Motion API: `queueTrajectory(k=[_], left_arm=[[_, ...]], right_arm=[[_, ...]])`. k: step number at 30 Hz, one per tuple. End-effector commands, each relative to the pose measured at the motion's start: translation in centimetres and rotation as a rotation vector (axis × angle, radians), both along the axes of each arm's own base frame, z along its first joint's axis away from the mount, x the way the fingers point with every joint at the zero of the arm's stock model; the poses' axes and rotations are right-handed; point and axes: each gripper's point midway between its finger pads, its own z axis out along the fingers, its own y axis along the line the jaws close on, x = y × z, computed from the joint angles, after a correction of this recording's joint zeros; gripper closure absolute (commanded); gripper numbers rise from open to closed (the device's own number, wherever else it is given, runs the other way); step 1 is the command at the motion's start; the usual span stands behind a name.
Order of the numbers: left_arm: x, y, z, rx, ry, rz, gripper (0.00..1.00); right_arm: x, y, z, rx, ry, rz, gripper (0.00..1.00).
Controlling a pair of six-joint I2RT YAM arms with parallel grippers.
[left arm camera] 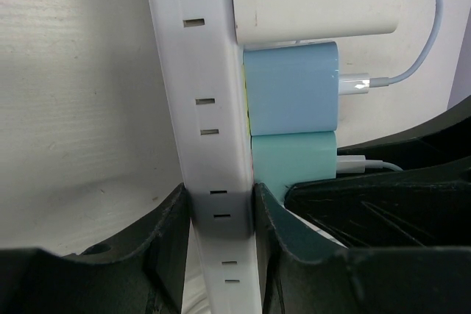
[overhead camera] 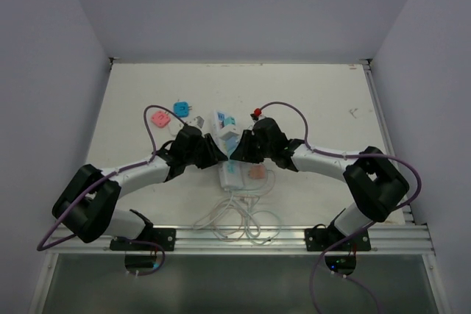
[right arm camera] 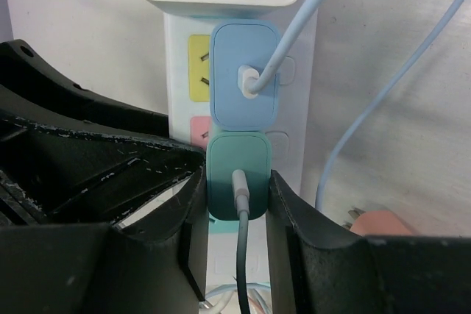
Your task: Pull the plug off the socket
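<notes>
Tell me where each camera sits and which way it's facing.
Top external: above and behind the bases, looking down on the table; both arms show.
Left wrist: on the left arm, looking along the left gripper clamping the power strip by its edges.
Right wrist: looking along the right gripper at the strip's face, closed around the green plug.
Shared: both wrist views show the green plug and the blue plug beside it.

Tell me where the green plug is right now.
Right wrist view, centre: the green plug sits on the socket, just below the blue plug, gripped by the right gripper.
</notes>
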Motion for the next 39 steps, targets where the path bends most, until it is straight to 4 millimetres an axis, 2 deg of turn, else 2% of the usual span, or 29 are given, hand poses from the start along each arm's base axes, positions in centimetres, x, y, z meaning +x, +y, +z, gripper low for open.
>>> queueTrajectory(k=[1,2,3,12,20,26,29,30,32,33,39], left_arm=[[-0.9,2.1,-2.1,0.115,0.008,-0.008,1.00],[-0.9,2.2,-2.0,0.118,0.005,-0.003,1.00],[-1.4,2.7,-2.5,0.140,0.028,0.001,1.00],[-2.6,4.3,-4.4,0.189,0.069,0.033,1.00],[-3.0,5.9,-5.6,0.261,0.108,0.077,1.00],[-3.0,6.0,-5.5,0.262,0.116,0.085,1.00],[-2.9,5.7,-5.1,0.254,0.106,0.080,1.00],[-2.8,5.8,-5.0,0.253,0.103,0.080,1.00],[-2.7,5.6,-4.8,0.249,0.094,0.071,1.00],[-2.6,5.5,-4.7,0.248,0.091,0.065,1.00],[-2.4,4.5,-4.1,0.206,0.067,0.026,1.00]], right_arm=[[0.3,1.1,1.3,0.066,-0.026,0.017,0.91],[0.4,0.9,1.5,0.066,-0.035,0.012,0.98],[0.3,0.7,1.4,0.062,-0.035,0.011,1.00],[1.2,-3.1,1.9,0.078,-0.053,-0.063,1.00],[1.1,-4.2,2.8,0.095,-0.072,-0.076,1.00],[1.0,-4.8,3.4,0.085,-0.098,-0.086,1.00],[1.3,-6.5,2.7,0.019,-0.106,-0.135,1.00],[1.1,-7.4,1.8,-0.017,-0.088,-0.157,1.00],[1.8,-9.0,1.6,-0.055,-0.104,-0.221,1.00],[1.3,-10.4,0.3,-0.097,-0.067,-0.249,1.00],[1.5,-13.4,-1.2,-0.129,-0.043,-0.321,0.90]])
